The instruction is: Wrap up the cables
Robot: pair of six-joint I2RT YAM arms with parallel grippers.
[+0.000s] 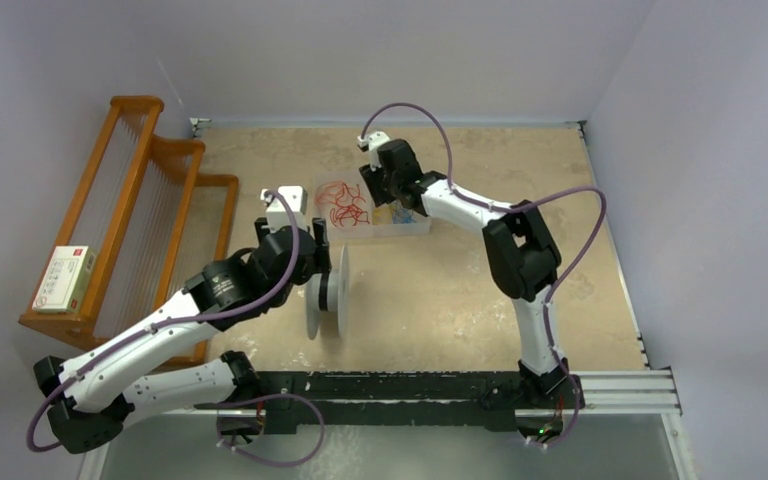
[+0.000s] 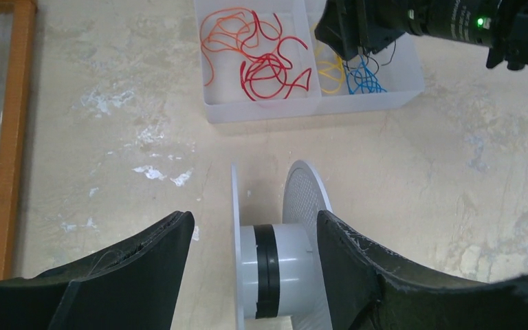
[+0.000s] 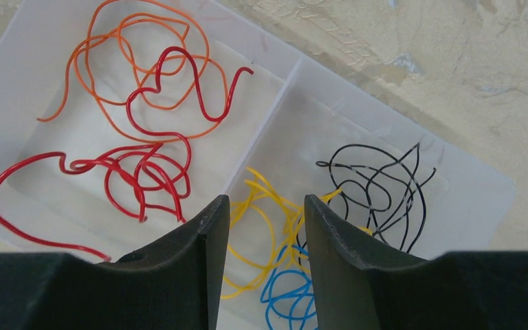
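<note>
The right pincer [image 3: 267, 206] is held narrowly parted over the cables [image 2: 329, 69], beside the divider of the tray [image 2: 275, 111] — the left pincer [image 2: 253, 218] is spread wide above the spool [image 2: 278, 261].

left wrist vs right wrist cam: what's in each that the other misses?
Left wrist only: the spool beyond the fingers of the open left gripper, the rack edge, and the right gripper seen from outside. Right wrist only: the right gripper's open fingers from behind, framing the cables. Both: the tray with cables, red wires and blue wires.
</note>
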